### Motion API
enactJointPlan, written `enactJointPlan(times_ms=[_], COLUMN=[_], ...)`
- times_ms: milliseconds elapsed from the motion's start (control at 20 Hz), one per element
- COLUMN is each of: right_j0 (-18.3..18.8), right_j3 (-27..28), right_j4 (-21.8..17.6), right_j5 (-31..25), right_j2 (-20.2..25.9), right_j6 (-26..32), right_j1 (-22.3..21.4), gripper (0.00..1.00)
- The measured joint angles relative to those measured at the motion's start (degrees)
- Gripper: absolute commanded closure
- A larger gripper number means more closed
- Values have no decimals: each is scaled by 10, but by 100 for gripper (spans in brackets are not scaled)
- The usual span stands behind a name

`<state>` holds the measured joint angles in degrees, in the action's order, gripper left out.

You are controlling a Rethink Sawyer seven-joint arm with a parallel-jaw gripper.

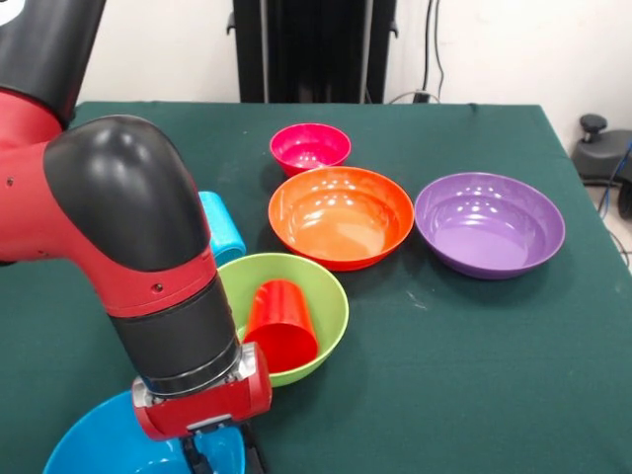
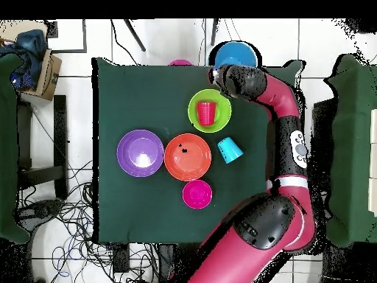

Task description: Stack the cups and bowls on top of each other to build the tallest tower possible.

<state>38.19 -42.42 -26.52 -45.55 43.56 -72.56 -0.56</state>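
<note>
A red cup lies tilted inside the lime green bowl; both also show in the overhead view, the cup in the bowl. A light blue cup lies on its side beside the green bowl. The orange bowl, the purple bowl and the small pink-red bowl stand apart on the green cloth. My gripper hangs over the blue bowl at the table's edge, mostly cut off by the picture's edge. No yellow cups show. Nothing is stacked except the cup in the bowl.
The arm reaches along one side of the table, past the light blue cup. A pink sliver shows at the table's edge near the blue bowl. Cables and a chair surround the table.
</note>
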Motion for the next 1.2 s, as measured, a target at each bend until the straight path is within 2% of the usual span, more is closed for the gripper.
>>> enactJointPlan(times_ms=[550, 900, 1200], right_j0=[20, 44, 46], right_j3=[-45, -87, -106], right_j4=[0, 2, 2], right_j5=[0, -15, -39], right_j2=[-1, -1, -3], right_j6=[0, 0, 0], right_j1=[-26, -79, -92], gripper=[100, 100, 100])
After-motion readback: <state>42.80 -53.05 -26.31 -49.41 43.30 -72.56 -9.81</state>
